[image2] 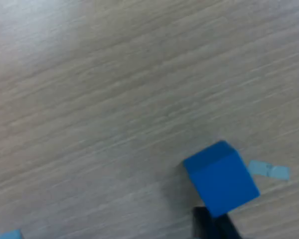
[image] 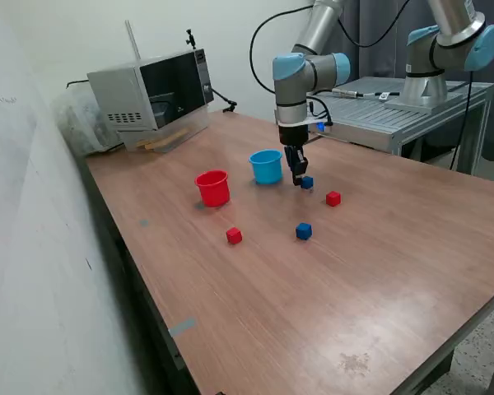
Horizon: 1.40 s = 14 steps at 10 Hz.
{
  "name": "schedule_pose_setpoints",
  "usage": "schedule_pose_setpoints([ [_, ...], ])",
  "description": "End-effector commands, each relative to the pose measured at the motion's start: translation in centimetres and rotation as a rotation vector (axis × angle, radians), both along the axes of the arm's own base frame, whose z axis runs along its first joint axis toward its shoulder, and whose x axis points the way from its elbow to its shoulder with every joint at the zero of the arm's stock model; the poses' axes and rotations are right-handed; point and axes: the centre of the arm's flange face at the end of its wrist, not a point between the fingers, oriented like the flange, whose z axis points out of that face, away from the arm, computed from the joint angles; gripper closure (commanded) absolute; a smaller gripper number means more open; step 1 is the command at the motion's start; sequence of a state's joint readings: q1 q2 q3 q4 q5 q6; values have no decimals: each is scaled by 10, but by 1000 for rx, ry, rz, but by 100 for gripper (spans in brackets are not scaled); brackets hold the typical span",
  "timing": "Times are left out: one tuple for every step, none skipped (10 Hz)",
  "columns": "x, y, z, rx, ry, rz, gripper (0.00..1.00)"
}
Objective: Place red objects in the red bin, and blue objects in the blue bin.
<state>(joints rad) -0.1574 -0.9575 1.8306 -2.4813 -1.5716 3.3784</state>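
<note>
Wooden table (image: pixel 313 280) spreads under me, its grain running pale in my wrist view. A microwave (image: pixel 152 97) sits at the far corner toward the exterior view's left, door dark, with a plastic bag (image: pixel 78 123) bunched beside it. Behind, a grey metal platform (image: pixel 395 111) stands past the table's edge. A small pale tape scrap (image2: pixel 269 170) lies stuck on the wood close by.

Arm bent over, wrist vertical; gripper (image: pixel 298 178) pointing straight down, low, finger (image2: pixel 209 225) tip visible, opening indeterminate.
</note>
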Motion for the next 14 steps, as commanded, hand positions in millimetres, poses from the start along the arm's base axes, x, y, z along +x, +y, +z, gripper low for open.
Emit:
schedule_pose_setpoints([
  [1, 7, 0, -2, -8, -5, 100],
  [1, -1, 5, -1, -1, 11, 100],
  [3, -8, 14, 1, 8, 23, 100],
  [4, -18, 15, 0, 3, 41, 100],
  [5, -24, 16, 0, 4, 52, 100],
  [6, -32, 15, 1, 2, 81, 100],
  [7, -37, 15, 2, 2, 121, 100],
  [8, -41, 15, 3, 1, 158, 100],
  [6, -41, 16, 4, 5, 179, 100],
  [5, -39, 17, 7, 6, 204, 100],
  [4, -34, 17, 8, 6, 208, 100],
  [3, -30, 17, 11, 7, 202, 100],
  [3, -22, 18, 14, 6, 188, 100],
  [4, -19, 26, 18, 18, 177, 100],
])
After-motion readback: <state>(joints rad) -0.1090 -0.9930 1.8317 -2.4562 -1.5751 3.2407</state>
